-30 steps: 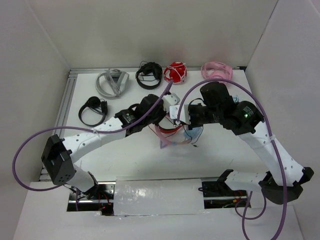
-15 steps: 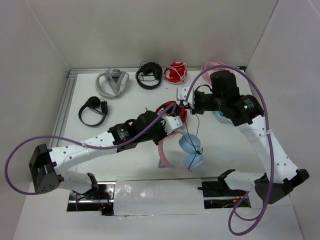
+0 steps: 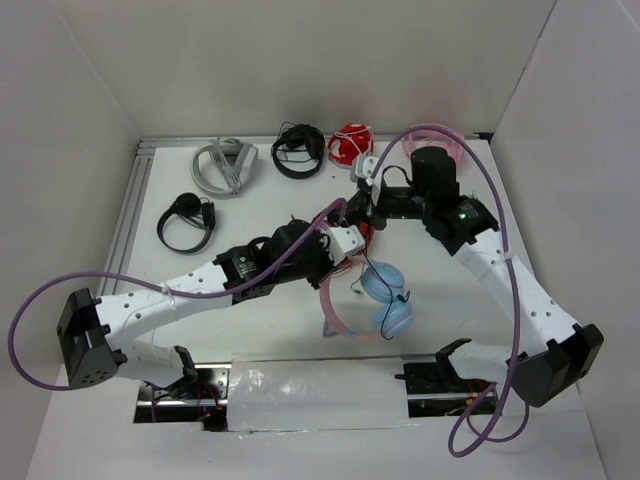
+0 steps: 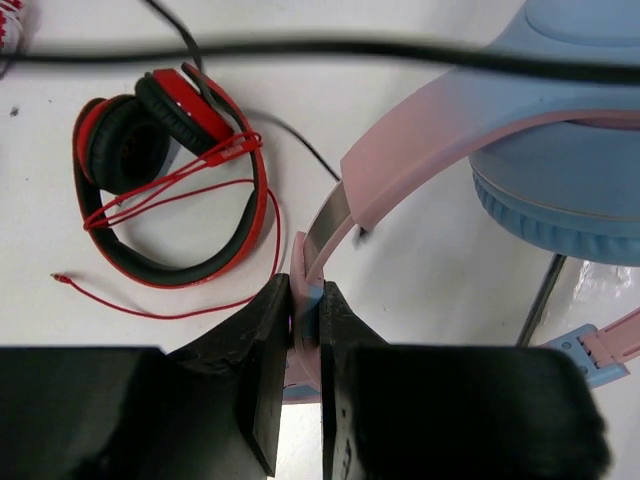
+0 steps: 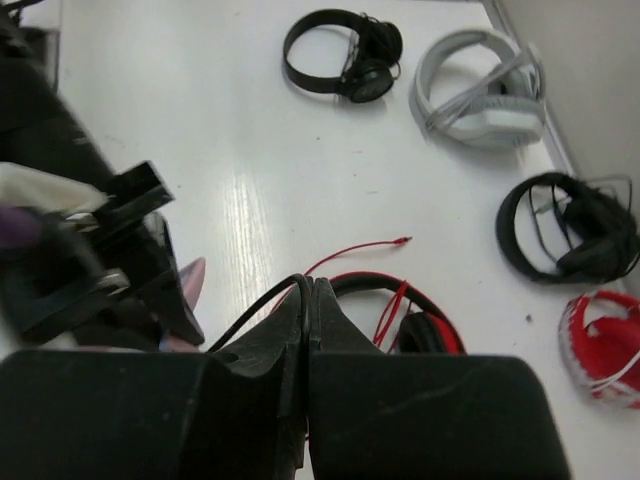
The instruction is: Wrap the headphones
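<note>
Top external view: the headphones sit at mid-bench, between the two arms. Their two light-blue cups lie nearest the arm bases, with the pink band curving off to the left. Whether the cups rest on the bench cannot be told.

The left tool is pinched on the band; the left wrist view shows its fingers clamped on the band's thin edge. The right tool is just beyond it, pressed together on the black cable. The cable runs out from between its fingers in the right wrist view.

A red-and-black pair lies on the bench directly under both tools, its red cord loose beside it.

Four more pairs line the far edge by the back wall: a grey pair, a black pair, a red-and-white pair and a pink pair partly behind the right arm. Another black pair sits near the left edge, beside a metal rail. Walls close in on both sides.

Bare bench shows right of the cups and in the near left, under the left arm.
</note>
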Available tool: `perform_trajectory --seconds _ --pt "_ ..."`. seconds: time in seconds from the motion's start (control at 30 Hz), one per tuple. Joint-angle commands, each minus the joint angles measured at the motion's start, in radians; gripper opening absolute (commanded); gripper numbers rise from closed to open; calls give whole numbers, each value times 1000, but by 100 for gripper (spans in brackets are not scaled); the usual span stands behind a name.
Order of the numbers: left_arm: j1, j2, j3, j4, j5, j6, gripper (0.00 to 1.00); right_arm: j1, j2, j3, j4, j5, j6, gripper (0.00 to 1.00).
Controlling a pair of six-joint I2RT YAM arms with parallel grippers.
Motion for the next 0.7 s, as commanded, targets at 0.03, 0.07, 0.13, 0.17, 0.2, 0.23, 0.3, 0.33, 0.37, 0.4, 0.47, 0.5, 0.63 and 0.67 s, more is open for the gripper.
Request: perform_trajectory --seconds 0.03,0.07,0.13,0.17,0.2,0.23,0.3,0.33,0.37,0.4,0.47,0.5,0.63,0.67 --pt "-6 -23 78 106 -29 -127 0 60 -17 -88 331 223 330 0" --pt "-6 -26 78 110 -35 -132 0 68 -19 -102 363 261 367 0" --pt "-9 -47 68 142 -28 -132 0 80 -23 -149 455 312 460 0" --pt "-7 -58 49 152 -16 -134 0 80 -26 -161 480 343 489 0" --pt "-9 -80 38 161 1 -131 0 80 -25 -174 504 348 520 0" --pt "-10 -89 19 172 21 -131 0 85 -25 -194 550 357 578 0" --pt "-10 -109 11 190 23 -141 0 106 -34 -206 590 461 678 0" --pt "-10 -109 17 184 -3 -152 0 118 -45 -208 587 514 692 0" --pt "-10 -110 20 167 -20 -161 0 131 -54 -209 584 612 700 0" --pt "-10 -110 24 160 -29 -169 0 146 -63 -220 587 660 706 0" --pt "-12 -123 17 175 -17 -166 0 187 -72 -224 584 770 712 0" --pt "-13 -136 2 184 -2 -157 0 198 -68 -221 578 786 714 0" --pt "-19 -183 -23 222 69 -138 0 204 -43 -243 587 843 730 0" --pt "-21 -210 -22 222 121 -128 0 204 -25 -243 607 863 735 0"
